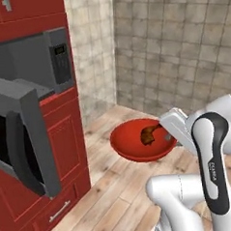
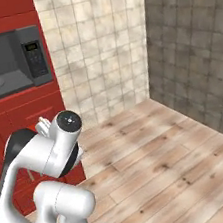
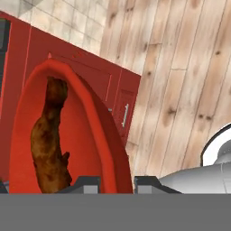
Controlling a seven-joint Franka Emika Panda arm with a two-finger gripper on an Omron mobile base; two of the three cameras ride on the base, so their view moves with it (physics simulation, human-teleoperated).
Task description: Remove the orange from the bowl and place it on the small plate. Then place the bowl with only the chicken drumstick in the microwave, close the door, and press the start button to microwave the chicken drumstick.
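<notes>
pincer [image 3: 116, 182]: clamped on the red bowl's [image 1: 131, 144] rim, carrying it in the air
drumstick [image 1: 148, 134]: alone inside, probably headed for the open microwave [image 1: 29, 59]

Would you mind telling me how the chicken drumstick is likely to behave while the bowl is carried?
The chicken drumstick lies loose in the glossy red bowl, so it may slide if the bowl tilts. The pincer grips the rim at one side only, so the bowl might tip.
</notes>
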